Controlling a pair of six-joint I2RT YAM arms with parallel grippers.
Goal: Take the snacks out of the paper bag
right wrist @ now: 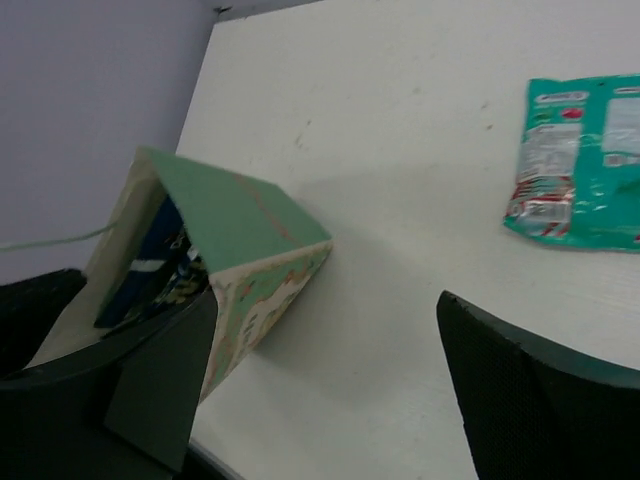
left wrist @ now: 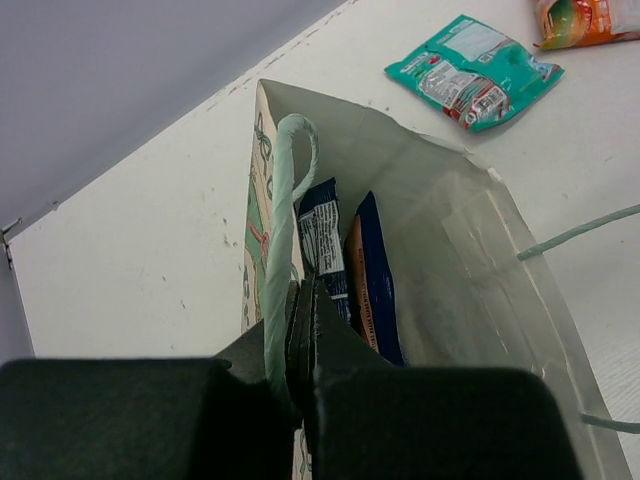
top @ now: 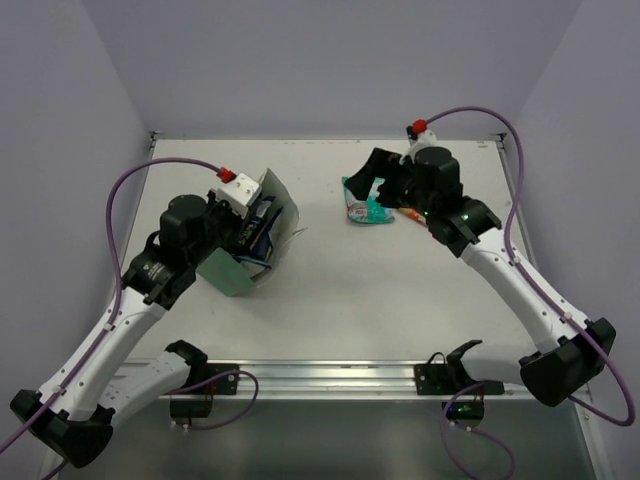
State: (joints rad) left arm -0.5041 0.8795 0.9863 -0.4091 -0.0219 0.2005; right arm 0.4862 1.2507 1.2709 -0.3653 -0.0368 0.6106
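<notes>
Left gripper point(left wrist: 305, 300) pinches the rim of the paper bag point(left wrist: 450, 240) — right gripper point(top: 366, 187) spread.
Blue packets point(left wrist: 378, 280) inside seem light, slick — grab a top edge.

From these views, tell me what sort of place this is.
Probably a robot test cell: a white tabletop boxed in by plain lavender walls, and two white robot arms bolted to a metal rail at its near edge.

Rim of the open paper bag point(left wrist: 460, 260) pinched in the left gripper point(left wrist: 305, 300).
The jaws are closed tight on the near rim, beside a mint string handle point(left wrist: 285, 220). Two blue packets point(left wrist: 322, 240) stand inside against the white lining, with a thin orange edge between them. Beyond the bag on the bench point(left wrist: 150, 230) lie a teal-green packet point(left wrist: 472, 72) and, cut off at the corner, an orange packet point(left wrist: 588, 18).
</notes>
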